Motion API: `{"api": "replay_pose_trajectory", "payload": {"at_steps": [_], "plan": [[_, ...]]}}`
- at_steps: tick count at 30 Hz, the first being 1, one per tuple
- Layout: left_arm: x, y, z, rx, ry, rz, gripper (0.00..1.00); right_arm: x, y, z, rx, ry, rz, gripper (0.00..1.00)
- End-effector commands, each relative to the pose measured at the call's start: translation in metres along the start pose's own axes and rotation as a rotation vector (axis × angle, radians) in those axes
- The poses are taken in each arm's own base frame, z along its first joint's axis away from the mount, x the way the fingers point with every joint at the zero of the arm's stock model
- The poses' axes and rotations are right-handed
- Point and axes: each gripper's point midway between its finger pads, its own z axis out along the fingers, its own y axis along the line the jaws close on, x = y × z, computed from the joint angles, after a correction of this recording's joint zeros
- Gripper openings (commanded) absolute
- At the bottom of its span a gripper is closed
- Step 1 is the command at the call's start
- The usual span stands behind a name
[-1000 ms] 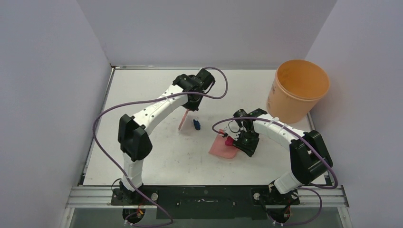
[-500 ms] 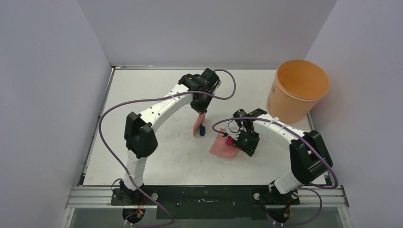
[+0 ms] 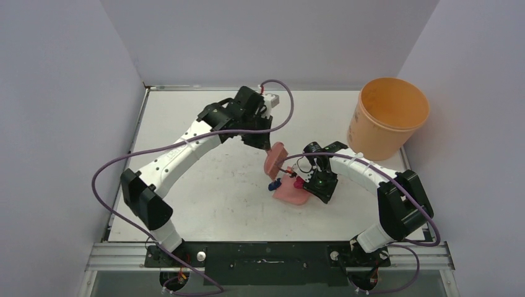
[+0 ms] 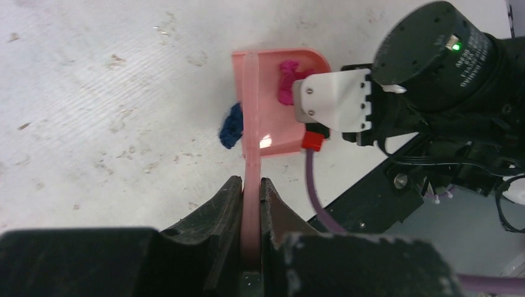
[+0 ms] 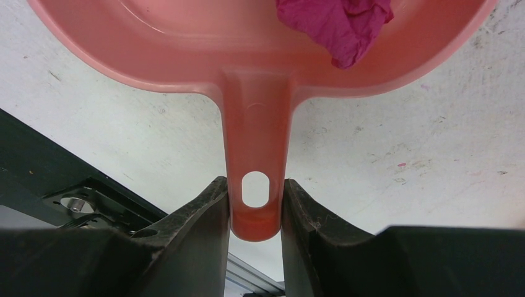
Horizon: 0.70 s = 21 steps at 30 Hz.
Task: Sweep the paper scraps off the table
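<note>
My left gripper [image 3: 267, 137] [image 4: 251, 184] is shut on the handle of the pink hand brush [image 3: 275, 159] [image 4: 250, 111], which the left wrist view shows edge-on. A dark blue paper scrap [image 3: 272, 184] [image 4: 231, 125] lies on the table [image 3: 204, 204] beside the brush, touching the left edge of the pink dustpan [image 3: 290, 193] [image 4: 278, 124] [image 5: 186, 49]. A magenta paper scrap [image 3: 299, 183] [image 4: 286, 83] [image 5: 337, 25] sits inside the pan. My right gripper [image 3: 322, 184] [image 5: 255, 185] is shut on the dustpan's handle and holds the pan flat on the table.
An orange bucket [image 3: 389, 117] stands at the back right corner. Grey walls close the table on three sides. My purple left-arm cable [image 3: 186, 143] loops above the left half, and the right arm's cable [image 4: 312, 179] hangs near the pan.
My left arm swung right and toward the near edge with the brush. The dark blue scrap slid from mid-table to the dustpan's edge. The right arm and pan stayed still.
</note>
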Motion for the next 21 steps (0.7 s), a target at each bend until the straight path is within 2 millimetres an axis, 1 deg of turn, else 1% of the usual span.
{"api": "replay_pose_trajectory", "payload": {"at_steps": [1,3,4,5,9,11,14,18,20,21], "plan": [[-0.033,0.031,-0.033,-0.053,-0.193,-0.091,0.0,-0.006,-0.002,-0.007,0.031,-0.05,0.01,0.05],[-0.02,0.047,-0.031,-0.128,-0.142,-0.097,0.0,-0.004,-0.002,-0.006,0.036,-0.042,0.009,0.05],[-0.015,0.052,-0.028,-0.154,-0.112,-0.101,0.0,-0.004,-0.002,-0.006,0.037,-0.039,0.01,0.05],[-0.009,0.057,-0.021,-0.181,-0.073,-0.106,0.0,-0.004,-0.002,-0.007,0.038,-0.04,0.01,0.05],[0.007,0.07,0.0,-0.27,0.0,-0.103,0.0,-0.005,-0.003,-0.009,0.042,-0.043,0.012,0.05],[0.013,0.072,0.013,-0.289,0.023,-0.103,0.0,-0.006,-0.003,-0.009,0.041,-0.044,0.015,0.05],[0.02,0.062,0.033,-0.241,0.058,-0.105,0.0,-0.006,-0.003,-0.008,0.036,-0.043,0.015,0.05],[0.023,0.034,0.058,-0.082,0.086,-0.13,0.0,-0.004,-0.001,-0.006,0.032,-0.04,0.017,0.05],[0.021,0.021,0.065,-0.021,0.086,-0.142,0.0,-0.004,0.0,-0.005,0.028,-0.04,0.018,0.05],[0.018,0.016,0.065,0.002,0.084,-0.143,0.0,-0.004,0.0,-0.004,0.028,-0.04,0.017,0.05]]}}
